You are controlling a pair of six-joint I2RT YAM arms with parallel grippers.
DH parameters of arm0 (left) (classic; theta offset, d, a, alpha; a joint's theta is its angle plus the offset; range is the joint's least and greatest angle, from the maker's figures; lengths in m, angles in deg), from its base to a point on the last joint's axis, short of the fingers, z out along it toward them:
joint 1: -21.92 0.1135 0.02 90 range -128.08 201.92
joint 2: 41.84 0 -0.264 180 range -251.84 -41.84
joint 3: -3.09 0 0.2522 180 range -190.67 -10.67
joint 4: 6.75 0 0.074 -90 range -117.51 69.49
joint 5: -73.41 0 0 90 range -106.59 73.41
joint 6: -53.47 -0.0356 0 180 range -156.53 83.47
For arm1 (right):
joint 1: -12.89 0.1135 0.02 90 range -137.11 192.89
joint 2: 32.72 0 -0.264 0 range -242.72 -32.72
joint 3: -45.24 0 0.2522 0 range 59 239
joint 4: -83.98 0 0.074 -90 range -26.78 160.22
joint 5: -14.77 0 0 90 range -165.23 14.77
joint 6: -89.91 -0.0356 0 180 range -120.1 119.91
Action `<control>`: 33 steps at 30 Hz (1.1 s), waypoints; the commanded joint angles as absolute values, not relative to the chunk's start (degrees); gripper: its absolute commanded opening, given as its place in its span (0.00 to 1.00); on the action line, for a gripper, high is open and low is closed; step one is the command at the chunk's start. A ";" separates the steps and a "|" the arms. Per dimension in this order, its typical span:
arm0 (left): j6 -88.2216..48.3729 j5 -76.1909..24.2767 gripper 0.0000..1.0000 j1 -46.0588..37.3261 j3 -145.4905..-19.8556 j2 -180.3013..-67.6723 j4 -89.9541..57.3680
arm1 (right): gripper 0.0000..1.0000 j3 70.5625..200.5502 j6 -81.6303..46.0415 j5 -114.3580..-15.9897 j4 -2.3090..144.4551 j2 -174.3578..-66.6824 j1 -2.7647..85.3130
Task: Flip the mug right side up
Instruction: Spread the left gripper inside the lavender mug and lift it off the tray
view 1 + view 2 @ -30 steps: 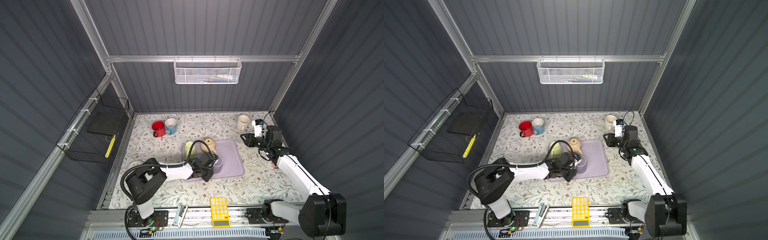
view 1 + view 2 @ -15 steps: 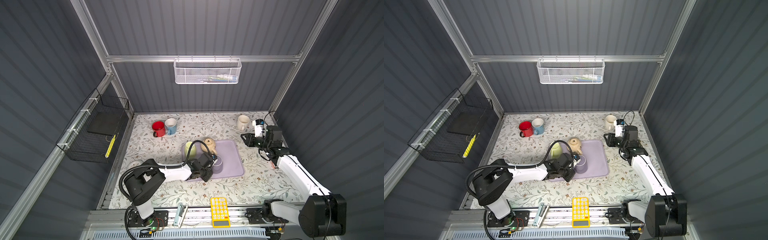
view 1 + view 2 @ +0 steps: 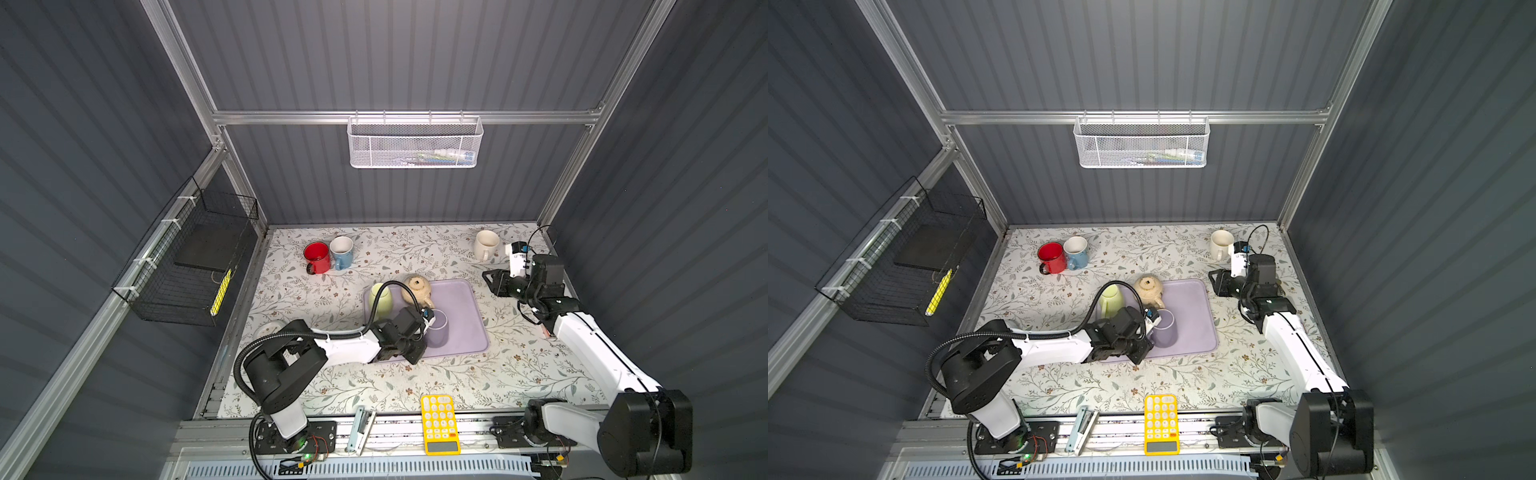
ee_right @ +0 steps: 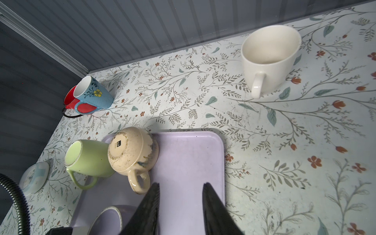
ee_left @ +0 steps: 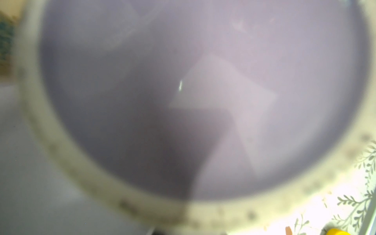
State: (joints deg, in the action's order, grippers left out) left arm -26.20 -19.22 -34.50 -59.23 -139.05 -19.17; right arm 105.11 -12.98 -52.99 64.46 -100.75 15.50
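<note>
A lavender mug (image 3: 438, 334) (image 3: 1165, 332) sits on the purple tray (image 3: 461, 299), its pale rim and mouth showing from above in both top views. My left gripper (image 3: 424, 328) (image 3: 1148, 328) is low over the tray's left part, pressed to the mug's left side and shut below its rim. In the left wrist view the mug's lilac inside (image 5: 183, 101) fills the frame and hides the fingers. My right gripper (image 4: 180, 187) (image 3: 488, 280) hangs open and empty to the right of the tray, apart from the mug (image 4: 107, 219).
A beige mug (image 3: 417, 289) stands bottom up on the tray's back left, touching a green mug (image 3: 380, 297) at the tray's edge. Red (image 3: 318, 255) and blue (image 3: 341, 251) mugs stand back left, a cream mug (image 3: 485, 244) back right. A yellow calculator (image 3: 439, 424) lies at the front.
The left gripper's jaws have drawn in below the lavender mug's rim and the wrist has shifted slightly. The mug and the right arm stay where they were.
</note>
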 commanded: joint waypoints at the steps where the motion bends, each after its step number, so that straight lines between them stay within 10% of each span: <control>1: -25.28 -19.52 0.17 -34.20 -58.67 -137.86 -16.51 | 0.37 104.36 -12.95 -53.47 65.06 -100.70 15.09; 8: -25.62 -18.35 0.36 -34.18 -58.73 -138.37 -16.47 | 0.37 104.18 -13.07 -53.35 65.49 -101.43 15.09; 33: -26.77 -19.09 0.13 -34.16 -58.53 -138.85 -16.31 | 0.37 103.65 -13.12 -53.53 65.93 -102.06 14.94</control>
